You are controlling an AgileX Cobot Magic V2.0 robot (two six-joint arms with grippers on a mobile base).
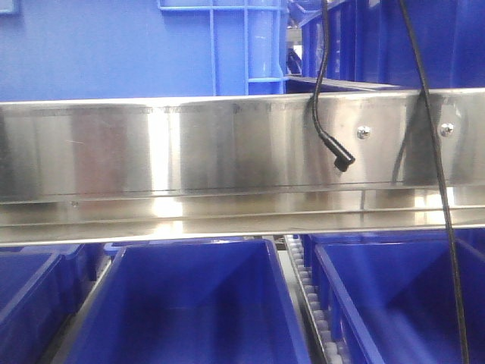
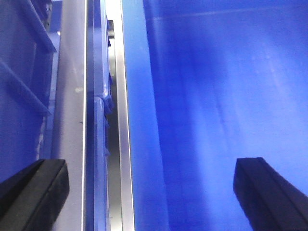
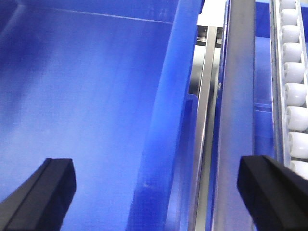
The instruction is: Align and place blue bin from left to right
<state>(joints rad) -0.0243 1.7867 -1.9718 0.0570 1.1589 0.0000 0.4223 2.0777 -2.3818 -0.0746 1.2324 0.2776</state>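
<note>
A blue bin (image 1: 189, 303) stands in the middle below the steel rail in the front view; neither gripper shows there. In the left wrist view my left gripper (image 2: 151, 187) is open, its black fingers (image 2: 36, 185) straddling the bin's left wall (image 2: 139, 96), one outside over the metal strip and one over the bin's inside (image 2: 216, 96). In the right wrist view my right gripper (image 3: 156, 185) is open too, straddling the bin's right wall (image 3: 168, 96), with one finger over the bin's inside (image 3: 86, 96). Nothing is held between either pair of fingers.
A wide stainless steel rail (image 1: 227, 152) crosses the front view, with a black cable (image 1: 326, 91) hanging over it. More blue bins stand left (image 1: 23, 303) and right (image 1: 402, 303). A white roller track (image 3: 293, 86) runs right of the middle bin. A blue crate (image 1: 227, 45) sits above.
</note>
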